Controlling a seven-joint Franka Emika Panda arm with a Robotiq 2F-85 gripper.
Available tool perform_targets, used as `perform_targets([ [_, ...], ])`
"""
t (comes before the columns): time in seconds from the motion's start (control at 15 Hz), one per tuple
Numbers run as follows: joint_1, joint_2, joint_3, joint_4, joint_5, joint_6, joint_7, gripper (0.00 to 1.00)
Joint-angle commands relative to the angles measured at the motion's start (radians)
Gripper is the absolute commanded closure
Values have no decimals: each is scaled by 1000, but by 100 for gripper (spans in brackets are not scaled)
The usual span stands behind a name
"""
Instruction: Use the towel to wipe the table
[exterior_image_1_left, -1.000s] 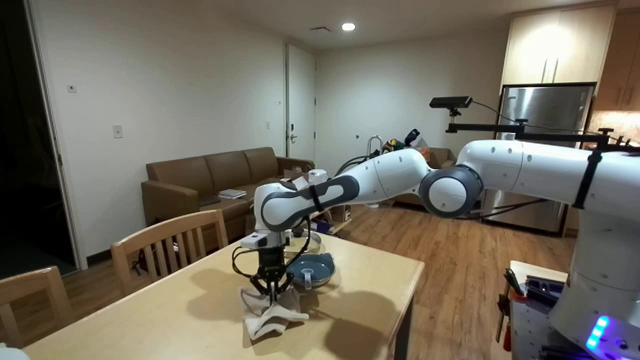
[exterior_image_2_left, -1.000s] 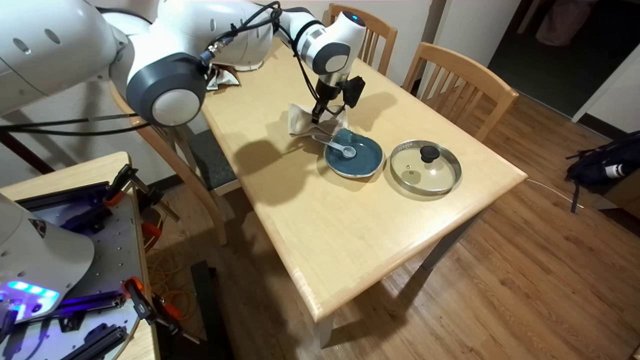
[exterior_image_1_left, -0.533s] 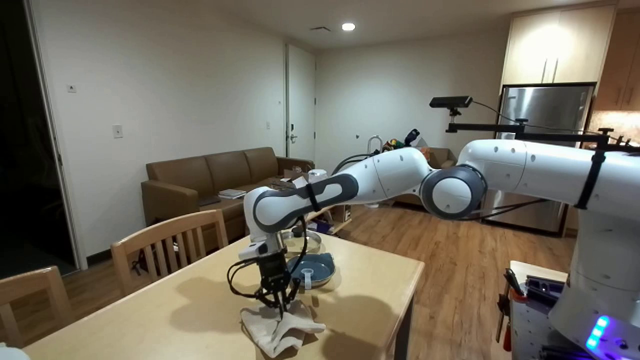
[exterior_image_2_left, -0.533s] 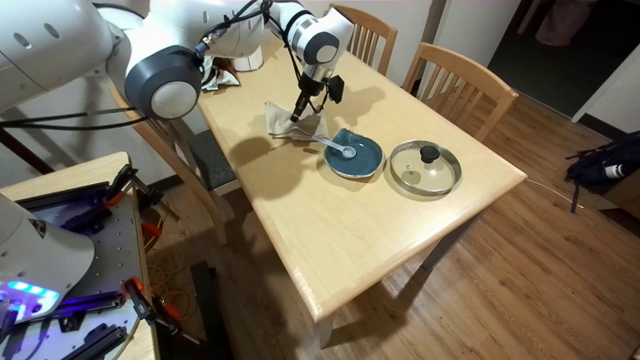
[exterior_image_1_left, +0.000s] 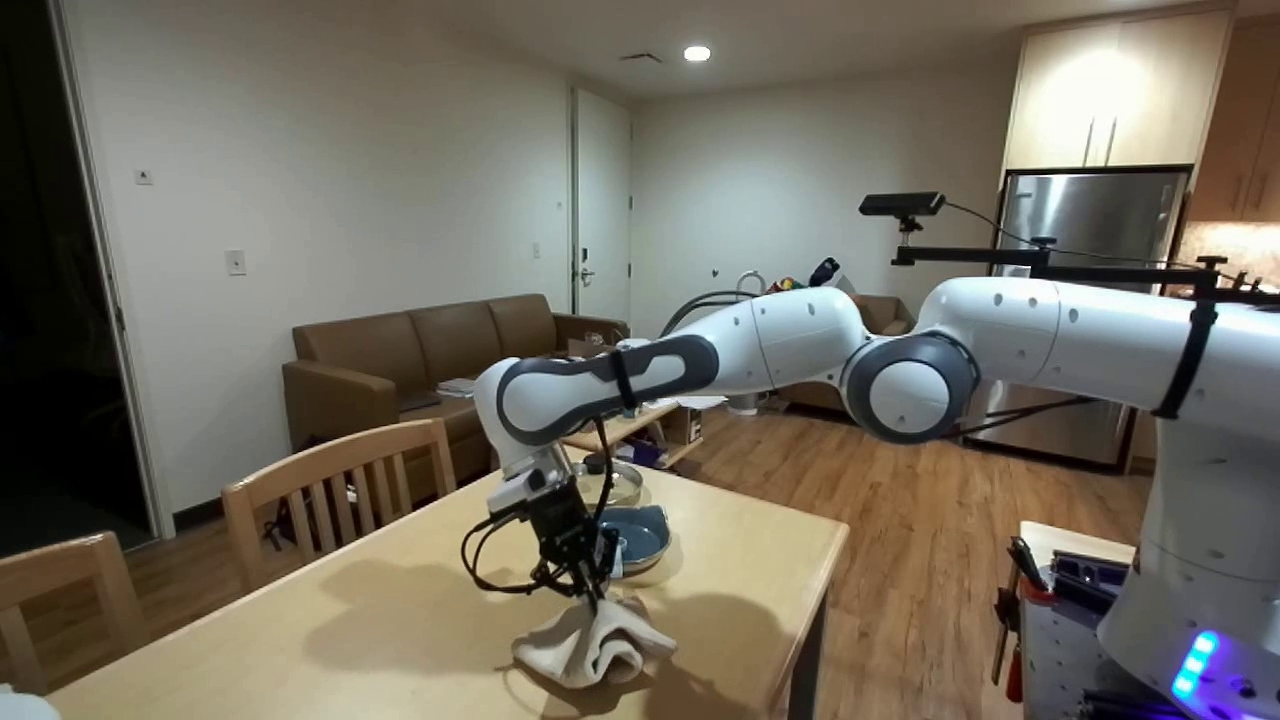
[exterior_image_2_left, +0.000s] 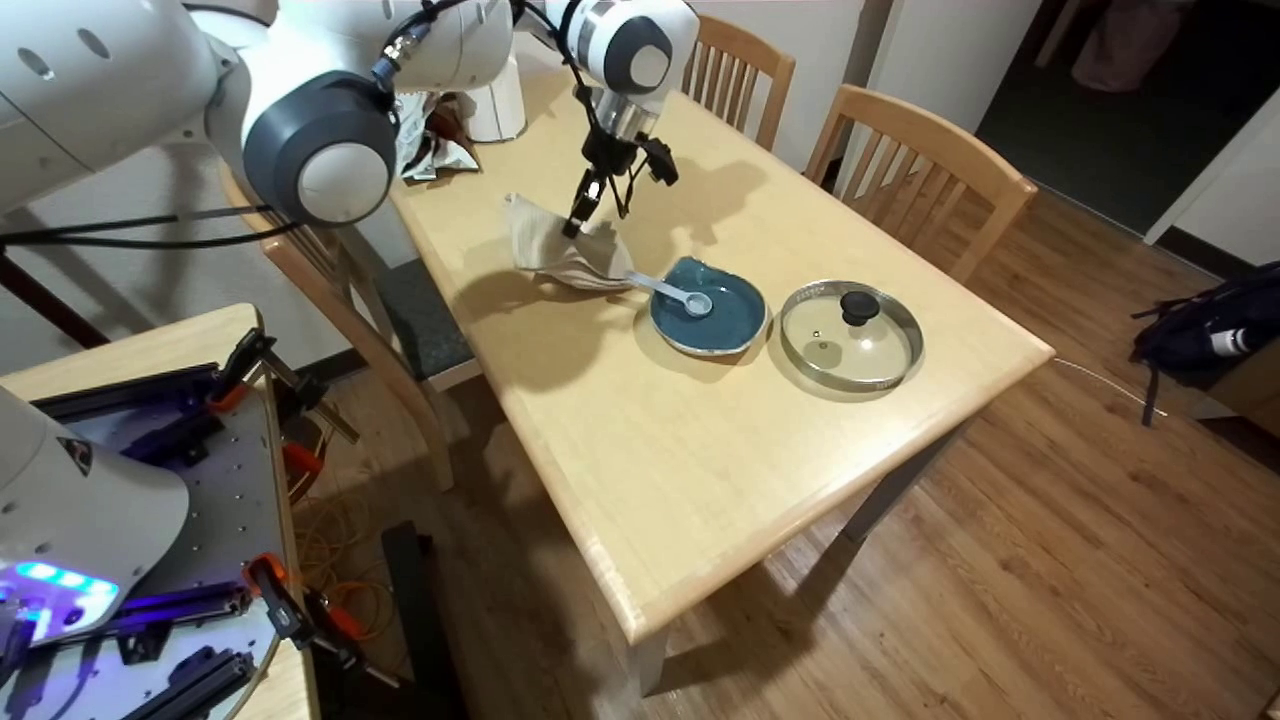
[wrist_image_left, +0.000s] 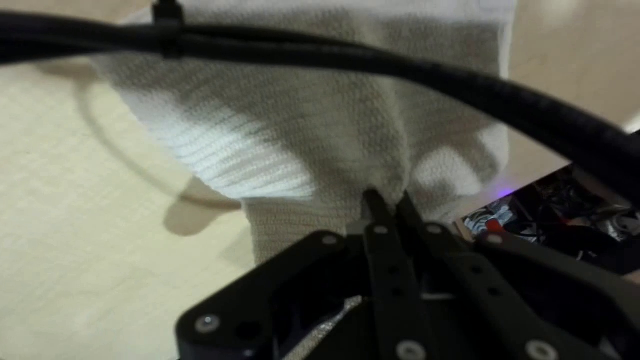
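A beige-white towel (exterior_image_1_left: 590, 648) lies bunched on the light wooden table (exterior_image_1_left: 260, 650), some edges looking raised. It also shows in an exterior view (exterior_image_2_left: 560, 250), left of the blue dish, and fills much of the wrist view (wrist_image_left: 320, 115). My black gripper (wrist_image_left: 390, 200) is shut on a pinched fold of the towel, its two fingertips close together around the cloth. In both exterior views the gripper (exterior_image_1_left: 596, 603) (exterior_image_2_left: 573, 228) tilts and points down into the towel. Whether the towel is fully pressed on the table I cannot tell.
A blue dish (exterior_image_2_left: 725, 315) holds a pale measuring spoon (exterior_image_2_left: 697, 303); its handle reaches the towel's edge. A glass lid (exterior_image_2_left: 850, 345) lies beside the dish. A white cylinder (exterior_image_2_left: 500, 105) and snack packets (exterior_image_2_left: 435, 150) stand farther back. Wooden chairs (exterior_image_2_left: 900, 160) line the table.
My gripper has dragged the towel away from the dish, rightward and nearer in an exterior view, leftward in an exterior view. The gripper tilts more and the towel is more bunched.
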Motion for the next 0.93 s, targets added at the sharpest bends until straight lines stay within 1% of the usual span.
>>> perform_targets([
  [0.0, 10, 47, -13, 103, 2, -56, -12, 93],
  [0.87, 10, 45, -20, 112, -1, -64, -23, 93],
])
